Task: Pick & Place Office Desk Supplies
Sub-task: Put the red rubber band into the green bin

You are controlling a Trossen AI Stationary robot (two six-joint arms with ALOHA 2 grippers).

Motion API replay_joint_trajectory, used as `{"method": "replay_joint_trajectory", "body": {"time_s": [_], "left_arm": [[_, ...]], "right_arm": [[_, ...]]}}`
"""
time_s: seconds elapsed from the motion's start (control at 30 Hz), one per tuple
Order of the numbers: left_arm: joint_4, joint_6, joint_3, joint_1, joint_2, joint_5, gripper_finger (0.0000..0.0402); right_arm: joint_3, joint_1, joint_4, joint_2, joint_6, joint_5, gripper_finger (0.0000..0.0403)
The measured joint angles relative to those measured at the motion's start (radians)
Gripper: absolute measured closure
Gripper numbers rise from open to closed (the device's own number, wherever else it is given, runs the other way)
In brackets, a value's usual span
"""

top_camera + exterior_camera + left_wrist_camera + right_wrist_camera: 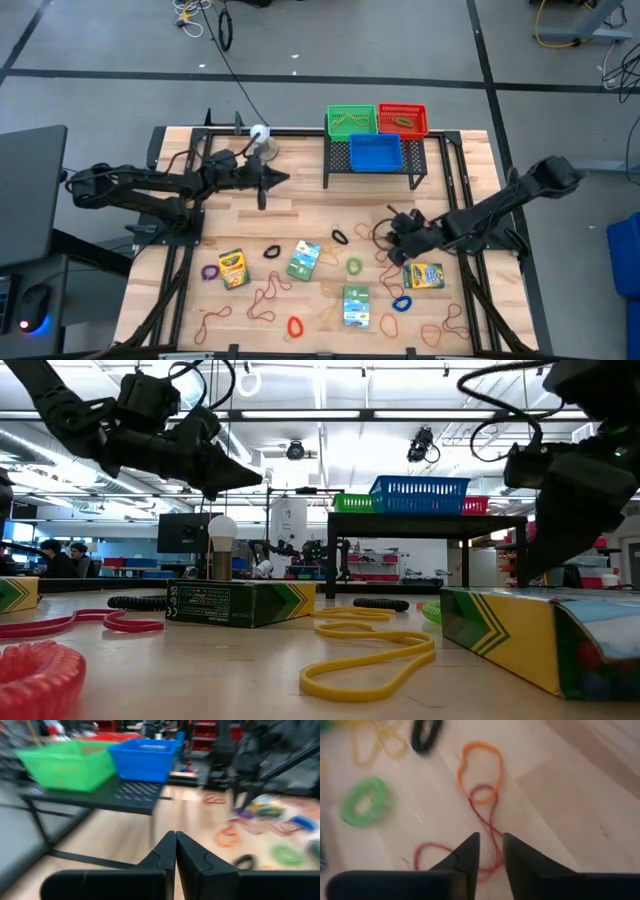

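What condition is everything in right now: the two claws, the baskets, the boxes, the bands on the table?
Left gripper: shut, empty, raised above the table.
Right gripper: fingers slightly apart, low over a red rubber band, not holding it.
Green basket: on the rack, bands inside.
Red basket: on the rack, a band inside.
Blue basket: on the rack, looks empty.
Crayon boxes: lying flat, closed.
Green loop: flat on the table.

Black mesh rack (pixel 375 160) at the wooden table's (pixel 300 215) far edge; green basket (pixel 351 121), red basket (pixel 403 119) and blue basket (pixel 375 152) upon it; white ball on a stand (pixel 262 138) left of the rack.
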Motion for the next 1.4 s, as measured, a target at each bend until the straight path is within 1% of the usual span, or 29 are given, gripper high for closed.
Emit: {"method": "replay_joint_trajectory", "body": {"time_s": [0.1,0.17,0.23,0.3,0.37,0.43,0.5,0.57,0.63,0.67,0.73,0.8,0.83,0.93,1.0,1.07,1.13,1.23,1.33,1.4], "left_arm": [[-0.007,-0.108,-0.007,-0.033,0.018,0.007,0.0386],[-0.001,-0.148,-0.006,-0.065,0.039,0.003,0.0386],[0.025,-0.131,-0.006,-0.110,0.068,-0.022,0.0386],[0.063,-0.107,-0.007,-0.155,0.095,-0.083,0.0386],[0.118,-0.103,-0.005,-0.185,0.125,-0.129,0.0386],[0.163,-0.106,-0.006,-0.192,0.149,-0.138,0.0386],[0.203,-0.113,-0.006,-0.194,0.169,-0.148,0.0386],[0.234,-0.124,-0.005,-0.193,0.182,-0.189,0.0386],[0.246,-0.214,0.006,-0.193,0.200,-0.256,0.0386],[0.241,-0.269,0.016,-0.192,0.210,-0.263,0.0386],[0.237,-0.336,0.042,-0.191,0.238,-0.214,0.0386],[0.233,-0.356,0.078,-0.206,0.274,-0.167,0.0387],[0.234,-0.353,0.092,-0.221,0.292,-0.170,0.0389],[0.233,-0.285,0.151,-0.283,0.347,-0.235,0.0396],[0.231,-0.282,0.196,-0.323,0.385,-0.274,0.0396],[0.227,-0.299,0.241,-0.362,0.422,-0.281,0.0385],[0.218,-0.303,0.283,-0.402,0.453,-0.284,0.0364],[0.188,-0.278,0.336,-0.456,0.481,-0.334,0.0327],[0.091,-0.228,0.394,-0.492,0.497,-0.404,0.0292],[0.020,-0.205,0.437,-0.508,0.512,-0.438,0.0271]], "right_arm": [[0.036,-0.007,-0.048,0.068,-0.013,-0.032,0.0277],[0.046,-0.017,-0.047,0.114,-0.022,-0.057,0.0263],[0.048,-0.029,-0.046,0.152,-0.028,-0.066,0.0256],[0.053,-0.041,-0.042,0.180,-0.037,-0.071,0.0256],[0.053,-0.046,-0.037,0.194,-0.050,-0.079,0.0264],[0.052,-0.048,-0.025,0.197,-0.068,-0.079,0.0280],[0.051,-0.049,-0.009,0.198,-0.079,-0.080,0.0303],[0.050,-0.049,0.005,0.199,-0.079,-0.079,0.0329],[0.050,-0.047,0.016,0.199,-0.080,-0.077,0.0357],[0.050,-0.047,0.021,0.199,-0.083,-0.073,0.0370],[0.049,-0.047,0.033,0.200,-0.117,-0.067,0.0391],[0.047,-0.047,0.048,0.201,-0.165,-0.067,0.0397],[0.046,-0.047,0.056,0.201,-0.183,-0.068,0.0395],[0.046,-0.040,0.077,0.191,-0.230,-0.078,0.0390],[0.046,-0.029,0.077,0.179,-0.269,-0.061,0.0391],[0.046,-0.022,0.080,0.164,-0.287,-0.039,0.0397],[0.046,-0.011,0.067,0.141,-0.288,-0.027,0.0399],[0.046,0.013,0.064,0.096,-0.285,-0.015,0.0397],[0.058,0.019,0.060,0.050,-0.293,0.044,0.0397],[0.077,0.020,0.060,0.026,-0.300,0.061,0.0399]]}}
